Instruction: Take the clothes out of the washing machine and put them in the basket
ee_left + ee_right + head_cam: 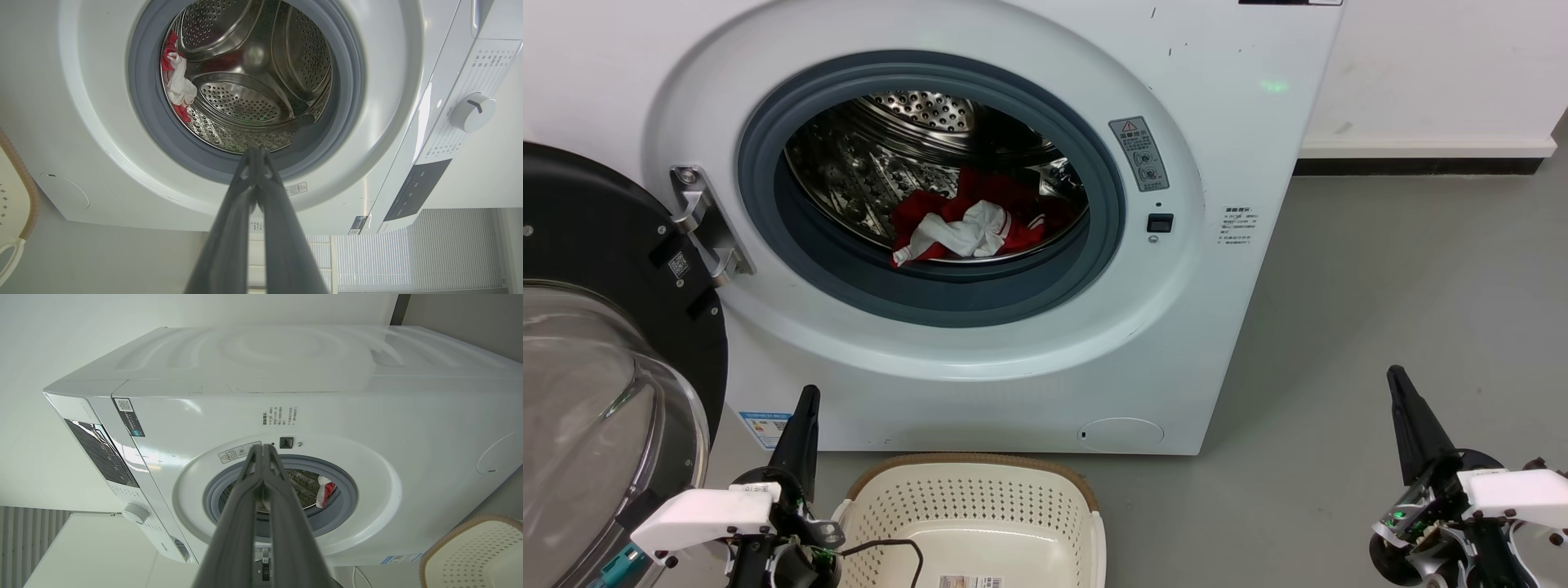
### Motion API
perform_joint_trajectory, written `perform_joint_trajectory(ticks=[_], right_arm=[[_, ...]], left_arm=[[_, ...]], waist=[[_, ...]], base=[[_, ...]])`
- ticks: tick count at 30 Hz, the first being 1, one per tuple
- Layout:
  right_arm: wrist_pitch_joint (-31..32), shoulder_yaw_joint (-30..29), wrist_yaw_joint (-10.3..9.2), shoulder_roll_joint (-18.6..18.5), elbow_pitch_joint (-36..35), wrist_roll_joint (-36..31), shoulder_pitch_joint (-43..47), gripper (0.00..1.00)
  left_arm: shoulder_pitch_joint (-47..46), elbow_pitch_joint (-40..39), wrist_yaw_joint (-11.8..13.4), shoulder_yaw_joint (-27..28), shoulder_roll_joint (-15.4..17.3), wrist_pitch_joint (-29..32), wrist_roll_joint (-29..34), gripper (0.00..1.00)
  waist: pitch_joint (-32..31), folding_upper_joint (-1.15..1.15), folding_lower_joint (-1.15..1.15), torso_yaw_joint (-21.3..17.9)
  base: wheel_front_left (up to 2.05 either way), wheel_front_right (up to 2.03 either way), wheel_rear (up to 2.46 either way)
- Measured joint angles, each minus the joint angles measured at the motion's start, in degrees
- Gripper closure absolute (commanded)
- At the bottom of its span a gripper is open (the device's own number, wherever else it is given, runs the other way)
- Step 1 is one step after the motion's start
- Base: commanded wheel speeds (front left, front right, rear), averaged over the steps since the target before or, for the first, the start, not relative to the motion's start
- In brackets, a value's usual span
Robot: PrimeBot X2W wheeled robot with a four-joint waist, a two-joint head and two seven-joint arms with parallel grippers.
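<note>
- The left gripper [807, 398] and right gripper [1395, 377] are seen clenched, empty, either side of the basket [968, 459].
- The clothes [968, 220] are heaped on the drum [915, 110] floor in the washing machine [1225, 327], well apart from both.

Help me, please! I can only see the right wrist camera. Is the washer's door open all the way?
Observer: Yes. In the head view the door is swung wide open, to the left of the washing machine.
Operator: Are any clothes in the basket yet?
Observer: None in the part the head view shows. The basket sits below the porthole, and the clothes lie inside the machine.
Operator: What is my other hand doing?
Observer: The left gripper is shut, pointing up between door and basket.
</note>
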Motion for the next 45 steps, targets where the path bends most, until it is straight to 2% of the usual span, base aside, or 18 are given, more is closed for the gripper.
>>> perform_joint_trajectory(ticks=[16,17,23,26,45], right_arm=[[0.0,0.0,0.01,0.0,0.0,0.0,0.0,1.00],[0.0,0.0,0.01,0.0,0.1,0.0,0.1,0.00],[-0.6,0.1,0.00,0.1,2.1,0.0,2.5,0.00],[-1.5,0.1,0.00,0.2,2.1,-1.5,2.5,0.00],[-6.4,0.9,0.00,0.3,-4.7,-28.9,5.1,0.00]], left_arm=[[0.0,0.0,0.0,0.0,0.0,0.0,0.0,1.00],[0.1,0.2,0.0,0.0,0.0,0.0,0.0,0.00],[2.4,2.1,0.1,-0.4,-0.2,-0.7,0.2,0.00],[2.4,1.7,0.1,-0.3,-0.2,-1.5,2.1,0.00],[3.9,-3.8,5.1,-2.5,-0.2,-6.4,24.9,0.00]], waist=[[0.0,0.00,0.00,0.0],[0.0,0.00,0.00,0.0],[0.0,0.00,0.00,0.0],[0.0,0.00,0.00,0.0],[0.2,0.00,0.00,-0.1]], base=[[0.00,0.00,0.00],[0.00,0.00,0.00],[0.00,0.00,0.00],[0.00,0.00,0.00],[0.00,0.00,0.00]])
